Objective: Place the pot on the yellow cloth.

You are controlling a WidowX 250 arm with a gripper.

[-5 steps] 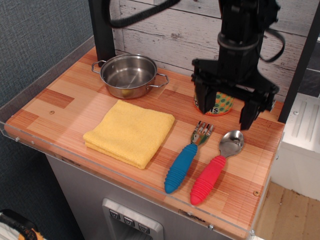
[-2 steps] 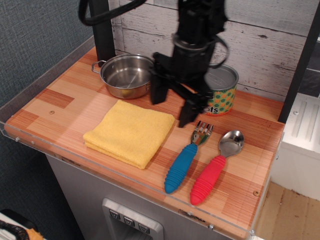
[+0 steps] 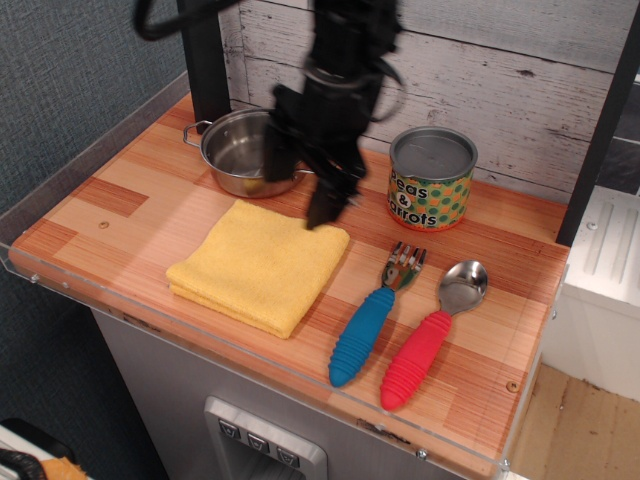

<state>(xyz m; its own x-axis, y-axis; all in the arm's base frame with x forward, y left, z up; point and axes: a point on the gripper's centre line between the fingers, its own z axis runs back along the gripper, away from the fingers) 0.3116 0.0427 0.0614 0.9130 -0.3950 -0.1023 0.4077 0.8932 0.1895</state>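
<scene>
The small steel pot (image 3: pixel 235 152) stands at the back left of the wooden table, upright, its right side hidden behind my gripper. One loop handle shows on its left. The folded yellow cloth (image 3: pixel 258 265) lies in front of it, with nothing on it. My black gripper (image 3: pixel 300 192) hangs open and empty just right of the pot, over the cloth's back right corner. One finger is in front of the pot's right rim, the other points down at the cloth's corner.
A printed peas and carrots can (image 3: pixel 431 178) stands at the back right. A blue-handled fork (image 3: pixel 372 315) and a red-handled spoon (image 3: pixel 428 337) lie at the front right. A black post (image 3: pixel 203 60) rises behind the pot. A clear rail (image 3: pixel 90 150) edges the table (image 3: pixel 120 200).
My gripper has moved left across the table, from over the can to beside the pot. The can is now uncovered. Nothing else has moved.
</scene>
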